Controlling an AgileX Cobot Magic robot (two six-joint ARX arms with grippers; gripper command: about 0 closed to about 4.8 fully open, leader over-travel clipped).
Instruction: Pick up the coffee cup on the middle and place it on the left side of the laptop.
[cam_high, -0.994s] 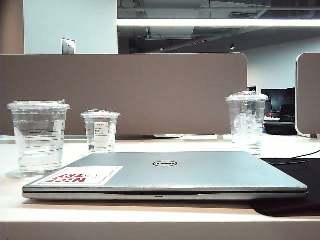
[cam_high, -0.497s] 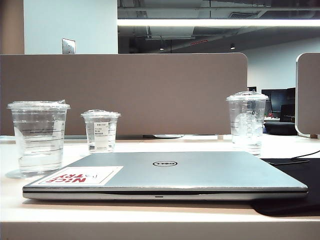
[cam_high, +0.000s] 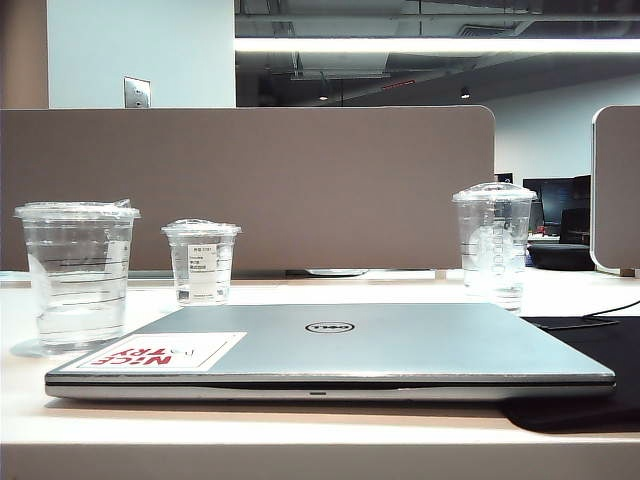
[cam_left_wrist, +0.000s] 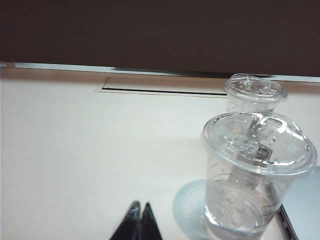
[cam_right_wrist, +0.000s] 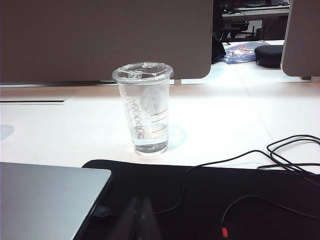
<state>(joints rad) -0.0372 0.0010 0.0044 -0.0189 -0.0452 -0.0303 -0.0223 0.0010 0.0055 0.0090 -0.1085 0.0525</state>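
The coffee cup (cam_high: 75, 280), clear with a flat lid, dark lines and a white side label, stands beside the left front corner of the closed silver laptop (cam_high: 400, 345). In the left wrist view the coffee cup (cam_left_wrist: 257, 175) rises close beside my left gripper (cam_left_wrist: 141, 205), which is shut and empty over bare table. A corner of the laptop (cam_left_wrist: 289, 227) shows behind the cup. My right gripper (cam_right_wrist: 139, 201) is shut and empty over the black mat, next to the laptop (cam_right_wrist: 45, 200) edge. Neither gripper shows in the exterior view.
A smaller labelled clear cup (cam_high: 201, 262) stands behind the laptop's left part, also in the left wrist view (cam_left_wrist: 254, 92). A taller dome-lidded cup (cam_high: 493, 243) stands at back right (cam_right_wrist: 145, 115). A black mat (cam_right_wrist: 210, 200) with cables (cam_right_wrist: 290, 155) lies right of the laptop. A brown partition (cam_high: 250, 190) closes the back.
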